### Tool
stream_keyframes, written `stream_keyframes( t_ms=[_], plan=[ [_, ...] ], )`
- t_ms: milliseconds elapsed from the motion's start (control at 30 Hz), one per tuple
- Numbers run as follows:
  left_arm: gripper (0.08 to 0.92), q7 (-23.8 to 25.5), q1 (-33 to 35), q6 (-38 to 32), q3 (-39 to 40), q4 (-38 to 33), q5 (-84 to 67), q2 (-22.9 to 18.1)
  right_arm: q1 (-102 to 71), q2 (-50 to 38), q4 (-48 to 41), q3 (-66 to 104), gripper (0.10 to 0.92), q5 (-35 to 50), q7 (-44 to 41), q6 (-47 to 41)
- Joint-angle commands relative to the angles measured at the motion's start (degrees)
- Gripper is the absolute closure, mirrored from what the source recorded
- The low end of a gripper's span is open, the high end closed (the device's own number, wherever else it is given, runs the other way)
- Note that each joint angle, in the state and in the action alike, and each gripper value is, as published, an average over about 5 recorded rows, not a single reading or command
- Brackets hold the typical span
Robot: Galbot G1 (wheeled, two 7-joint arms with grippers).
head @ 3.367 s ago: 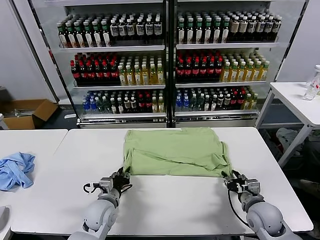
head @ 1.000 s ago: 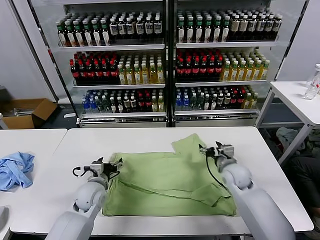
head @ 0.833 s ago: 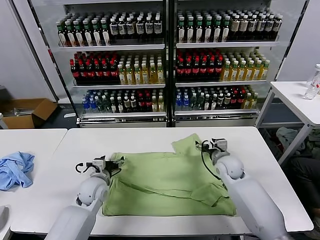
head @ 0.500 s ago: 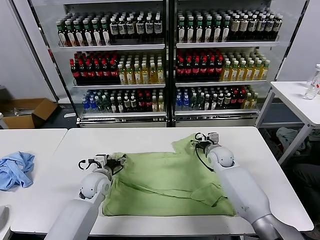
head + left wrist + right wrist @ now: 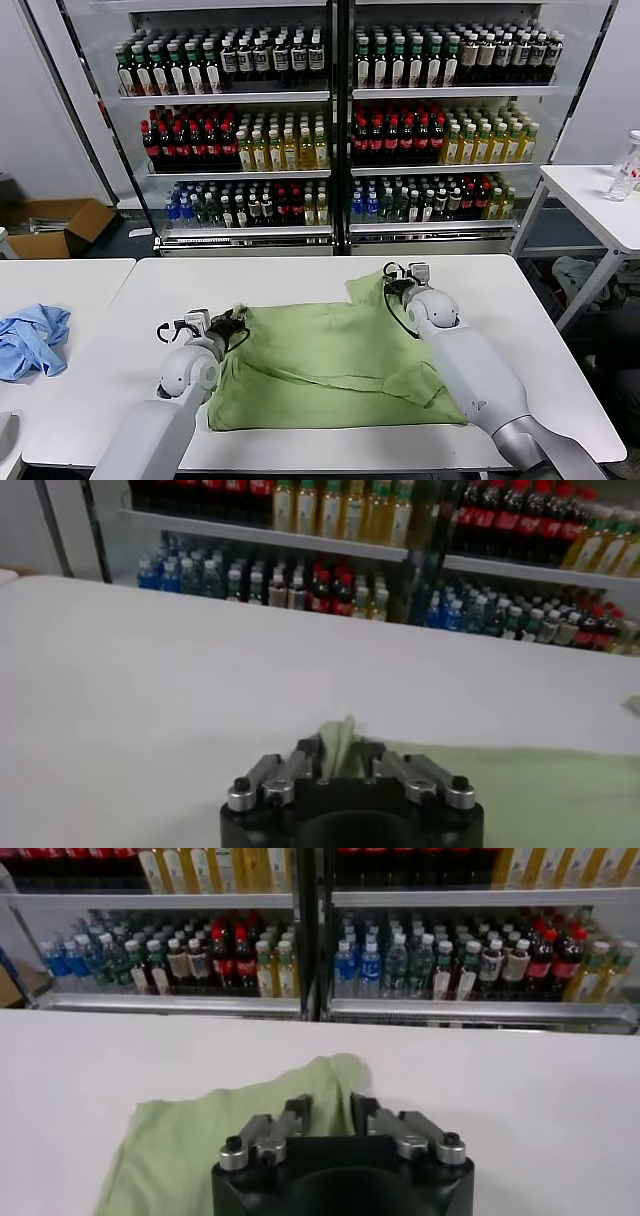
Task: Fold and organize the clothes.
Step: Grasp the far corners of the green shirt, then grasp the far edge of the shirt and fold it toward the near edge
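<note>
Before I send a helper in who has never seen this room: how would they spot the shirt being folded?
Facing the drinks fridge, look at the large white table before it. The T-shirt is the light green cloth spread across it, with the left gripper and right gripper at its far corners. The only other garment is blue, crumpled on the neighbouring table.

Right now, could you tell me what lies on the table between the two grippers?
In the head view, only the green T-shirt spans the stretch from the left gripper to the right gripper; each is closing on an edge.
</note>
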Motion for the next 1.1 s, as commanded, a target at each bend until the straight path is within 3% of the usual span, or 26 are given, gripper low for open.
stream_keyframes(
  t_ms=[33,133,267,700,1100],
  plan=[
    [0.77,3.17,1.06,-1.54,-1.38,-2.16,-6.37,0.8,-1.8,-1.13,6.94,0.06,0.839,0.91,0.08,2.62],
    [0.854,3.33,1.38,-3.46,-2.49,-3.49,-8.54,1.35,-3.68,-2.82,13.1,2.0,0.904,0.72,-0.19,2.85],
    [0.912,2.96,3.15,-4.83,-4.65,-8.17,-13.08,2.45,-8.13,-6.34,23.55,5.94,0.919,1.75,0.1,1.71],
    [0.914,0.79,15.45,-3.27,-12.15,-24.74,-21.96,6.18,-29.04,-15.91,49.26,18.41,0.919,4.57,2.25,0.18],
    [0.914,0.7,27.41,-1.55,-12.67,-31.02,-15.31,7.24,-56.79,-16.07,65.57,33.54,0.919,2.62,3.2,-0.14]
  ],
)
